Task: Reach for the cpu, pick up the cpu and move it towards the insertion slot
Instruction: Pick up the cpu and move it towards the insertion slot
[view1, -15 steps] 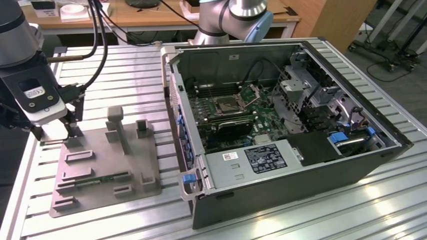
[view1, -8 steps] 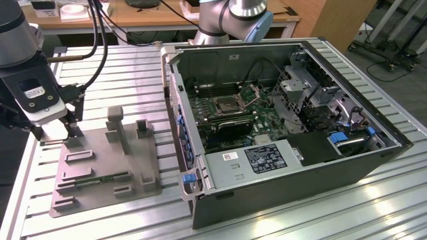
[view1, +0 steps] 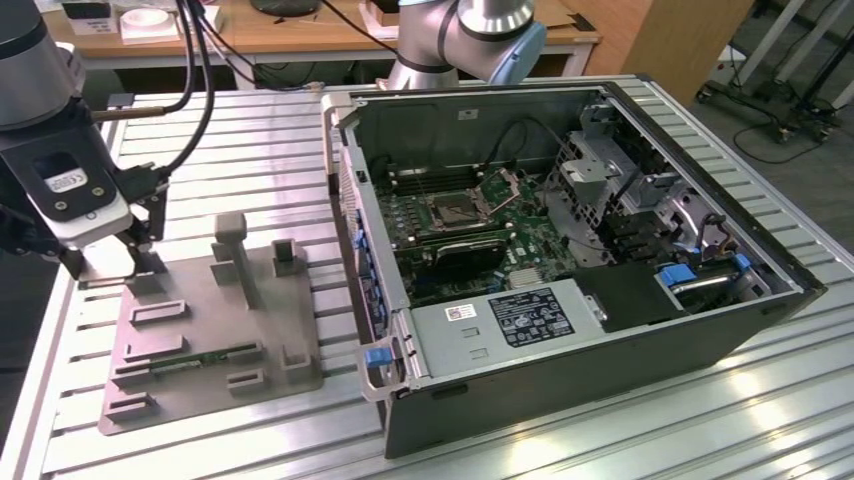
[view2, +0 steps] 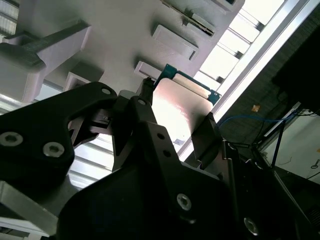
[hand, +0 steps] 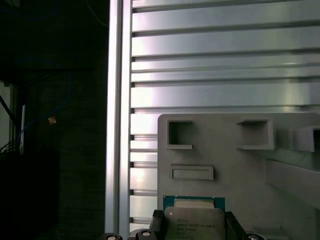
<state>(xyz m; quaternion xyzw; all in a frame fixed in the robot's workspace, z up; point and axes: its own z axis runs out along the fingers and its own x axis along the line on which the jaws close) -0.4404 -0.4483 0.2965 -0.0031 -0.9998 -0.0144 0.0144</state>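
Gripper (view2: 175, 122) is closed on the cpu (view2: 182, 105): in both wrist views a dark finger (view2: 202, 140) presses against each of two opposite edges of the chip, the shiny metal top faces the cameras, and a thin teal edge shows at the corners. Whether the chip is lifted clear of the surface beneath cannot be told. The cpu sits over the edge of the grey fixture plate (hand: 250, 175), next to its shallow rectangular recesses. In the exterior view the gripper (view1: 114, 265) hangs at the far corner of that plate, on the exterior view's left. A green memory stick (view1: 200, 358) lies in a groove at the near part of the plate. The plate rests on the slatted aluminium table (view1: 240, 140). The open computer case (view1: 721, 330) lies on its side just beside the plate, towards the exterior view's right. The insertion slot (view1: 458, 210) is on the green board inside the case, its hinged metal plate (view1: 505, 183) raised, well apart from the gripper and the cpu.
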